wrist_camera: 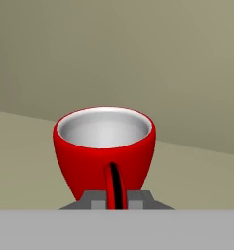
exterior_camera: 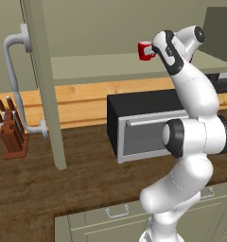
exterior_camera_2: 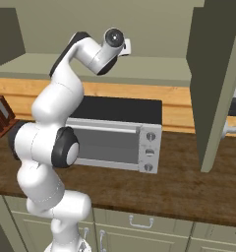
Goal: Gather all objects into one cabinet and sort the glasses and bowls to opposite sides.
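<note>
Left base view: the tool holds a red mug inside the open cabinet, just above its pale shelf, just right of centre. Swinging wide here, the forearm could clip the door.

Right base view: the wrist hides the mug; the arm reaches over the toaster oven on the tabletop. Dropping the elbow would risk striking the oven.

Hand view: the fingertips are clenched on the mug's handle, the mug upright. I judge a handle-only grip lets it swing or slip; releasing while it is tilted would tip it.
</note>
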Tool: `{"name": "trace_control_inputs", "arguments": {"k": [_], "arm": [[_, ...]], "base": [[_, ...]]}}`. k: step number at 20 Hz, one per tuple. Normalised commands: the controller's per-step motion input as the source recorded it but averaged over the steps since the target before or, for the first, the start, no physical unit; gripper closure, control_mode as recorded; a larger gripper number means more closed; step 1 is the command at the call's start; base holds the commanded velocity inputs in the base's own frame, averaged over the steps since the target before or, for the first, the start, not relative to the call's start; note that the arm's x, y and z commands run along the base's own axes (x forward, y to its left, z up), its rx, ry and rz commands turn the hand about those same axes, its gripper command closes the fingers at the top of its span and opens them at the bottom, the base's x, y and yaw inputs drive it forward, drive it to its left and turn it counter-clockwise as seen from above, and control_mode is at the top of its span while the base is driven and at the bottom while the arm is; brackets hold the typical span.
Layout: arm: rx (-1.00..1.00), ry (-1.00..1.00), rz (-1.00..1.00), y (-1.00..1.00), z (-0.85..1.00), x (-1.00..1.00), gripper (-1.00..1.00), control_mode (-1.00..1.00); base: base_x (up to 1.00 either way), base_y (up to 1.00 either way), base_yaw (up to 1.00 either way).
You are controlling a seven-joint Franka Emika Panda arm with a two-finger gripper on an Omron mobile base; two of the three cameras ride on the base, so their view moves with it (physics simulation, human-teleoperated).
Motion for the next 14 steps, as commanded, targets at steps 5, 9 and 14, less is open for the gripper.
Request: {"name": "trace_control_inputs", "arguments": {"k": [5, 9, 14], "arm": [[0.00, 0.00, 0.00, 0.00, 0.00, 0.00, 1.00, -1.00], [0.00, 0.01, 0.00, 0.00, 0.01, 0.00, 1.00, -1.00], [0.00, 0.00, 0.00, 0.00, 0.00, -0.19, 1.00, -1.00]], "base": [[0.00, 0.00, 0.00], [0.00, 0.00, 0.00], [0.00, 0.00, 0.00]]}}
